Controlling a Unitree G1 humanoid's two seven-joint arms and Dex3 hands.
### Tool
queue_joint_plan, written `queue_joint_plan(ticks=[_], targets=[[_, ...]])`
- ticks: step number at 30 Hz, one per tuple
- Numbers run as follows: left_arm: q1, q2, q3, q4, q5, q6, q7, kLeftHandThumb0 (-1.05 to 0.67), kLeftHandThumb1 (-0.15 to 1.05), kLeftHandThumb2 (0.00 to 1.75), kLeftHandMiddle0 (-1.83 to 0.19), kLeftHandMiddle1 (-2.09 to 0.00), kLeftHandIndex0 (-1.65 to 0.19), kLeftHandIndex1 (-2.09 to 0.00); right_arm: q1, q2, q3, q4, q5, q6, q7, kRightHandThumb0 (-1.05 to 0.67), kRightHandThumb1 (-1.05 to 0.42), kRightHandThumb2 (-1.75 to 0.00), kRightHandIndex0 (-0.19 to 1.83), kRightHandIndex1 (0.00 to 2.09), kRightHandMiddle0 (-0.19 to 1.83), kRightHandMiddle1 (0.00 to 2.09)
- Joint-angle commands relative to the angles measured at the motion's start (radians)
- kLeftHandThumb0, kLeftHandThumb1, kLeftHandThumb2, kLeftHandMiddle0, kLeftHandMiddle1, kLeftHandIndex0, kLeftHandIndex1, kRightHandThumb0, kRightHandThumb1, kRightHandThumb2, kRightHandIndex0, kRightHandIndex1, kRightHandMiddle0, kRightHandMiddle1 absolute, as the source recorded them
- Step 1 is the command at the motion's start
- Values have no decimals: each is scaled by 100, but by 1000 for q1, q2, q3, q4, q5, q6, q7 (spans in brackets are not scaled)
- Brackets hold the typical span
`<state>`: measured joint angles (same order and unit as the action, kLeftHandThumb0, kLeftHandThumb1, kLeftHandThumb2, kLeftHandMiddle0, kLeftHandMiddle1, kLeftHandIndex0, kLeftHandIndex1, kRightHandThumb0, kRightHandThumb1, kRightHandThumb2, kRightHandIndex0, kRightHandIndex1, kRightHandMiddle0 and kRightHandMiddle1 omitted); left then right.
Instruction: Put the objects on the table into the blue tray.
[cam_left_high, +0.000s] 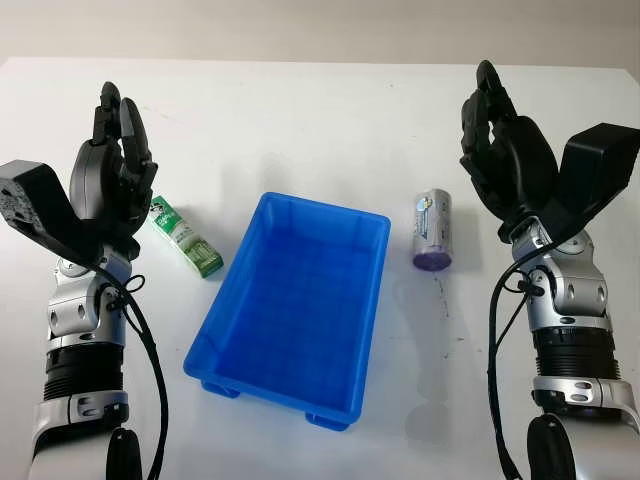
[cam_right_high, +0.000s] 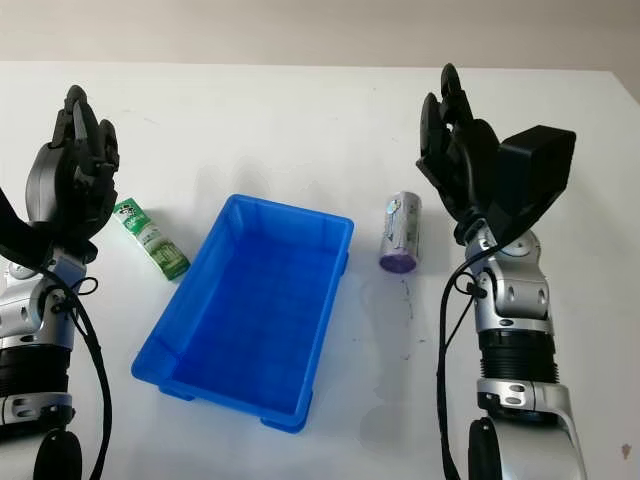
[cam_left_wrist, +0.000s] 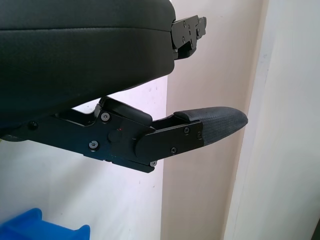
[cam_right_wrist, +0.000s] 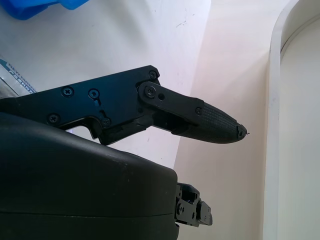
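Nothing is in the blue tray (cam_left_high: 292, 320) yet — it sits bare in the middle of the white table (cam_left_high: 320, 110), long axis running away from the robot. The green packet (cam_left_high: 186, 237) lies on the table just to the tray's left, slanted, and the purple-capped cylinder (cam_left_high: 432, 230) lies on its side to the tray's right, a little apart from the rim. Both hands are raised above the table and hold nothing: the left hand (cam_left_high: 110, 170) hangs open near the packet, the right hand (cam_left_high: 505, 150) open just beside the cylinder, fingers extended forward rather than curled. I'd judge the first pick is still to come. To do it well, the nearer hand should come down over its own object and close across the short width — the cylinder looks liable to roll if nudged sideways, so close on it from above, then lift clear of the rim before releasing.
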<state>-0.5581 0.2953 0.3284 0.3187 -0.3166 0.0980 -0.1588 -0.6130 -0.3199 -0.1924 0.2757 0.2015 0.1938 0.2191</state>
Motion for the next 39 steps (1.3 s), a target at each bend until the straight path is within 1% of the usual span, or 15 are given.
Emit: queue_joint_plan(ticks=[1,7,9,10,12,13,14,16,19,22,27,34,35,37,39], targets=[[-3,10,2,-23,2,0,2,-73,105,63,19,0,19,0,7,2,-6,-9,4,-1,2,-69,-105,-73,-19,0,-19,0],[-10,8,-1,-18,6,1,6,-73,105,62,19,0,19,0,-2,-13,-9,10,17,6,31,-67,-105,-72,-19,0,-19,0],[-10,11,-1,-16,7,1,5,-73,105,63,19,0,19,0,-4,-44,4,19,-2,-17,71,-65,-105,-73,-19,0,-19,0],[-10,11,0,-16,6,1,5,-73,105,63,19,0,19,0,-7,-70,16,27,-28,-44,93,-65,-105,-67,-19,0,-19,0],[-9,12,1,-14,5,-1,3,-72,105,63,19,0,19,0,-25,-152,63,60,-121,-138,139,-67,-105,-54,-19,0,-19,0],[-9,14,2,-12,4,-4,-2,-72,105,63,19,0,19,0,-41,-199,92,78,-181,-179,154,-68,-104,-35,-19,0,-19,0],[-9,15,2,-10,3,-6,-5,-72,105,63,19,0,19,0,-61,-255,131,93,-260,-229,166,-70,-103,-22,-19,0,-19,1],[-10,15,4,-9,0,-5,-8,-72,105,63,19,0,19,0,-97,-345,189,127,-381,-332,187,-68,-94,-7,-15,3,-15,4],[-10,19,4,-10,0,-3,-12,-73,105,63,19,0,19,0,-174,-488,296,182,-596,-522,190,-63,-83,-2,-11,5,-8,7],[-10,20,3,-9,4,-4,-14,-73,105,62,19,0,19,0,-264,-605,403,253,-816,-721,139,-62,-79,-3,-6,7,-3,9],[-12,16,-1,-13,10,6,-2,-74,105,61,19,0,19,0,-354,-685,504,329,-1015,-916,58,-63,-79,-5,-2,8,0,9],[-16,23,-10,-14,14,13,-20,-73,105,61,19,0,19,0,-431,-723,612,415,-1220,-1140,-141,-54,-77,-5,7,7,9,9],[-18,24,-12,-13,16,13,-21,-73,105,61,19,0,19,0,-441,-724,632,422,-1257,-1161,-179,-50,-80,-7,8,7,10,9],[-19,24,-15,-14,22,16,-15,-73,105,62,19,0,19,0,-457,-723,674,423,-1339,-1183,-257,-32,-94,-9,12,7,14,9],[-18,21,-16,-15,26,18,-9,-73,105,62,19,0,19,0,-464,-719,709,423,-1405,-1185,-324,-18,-102,-13,11,6,14,7]])
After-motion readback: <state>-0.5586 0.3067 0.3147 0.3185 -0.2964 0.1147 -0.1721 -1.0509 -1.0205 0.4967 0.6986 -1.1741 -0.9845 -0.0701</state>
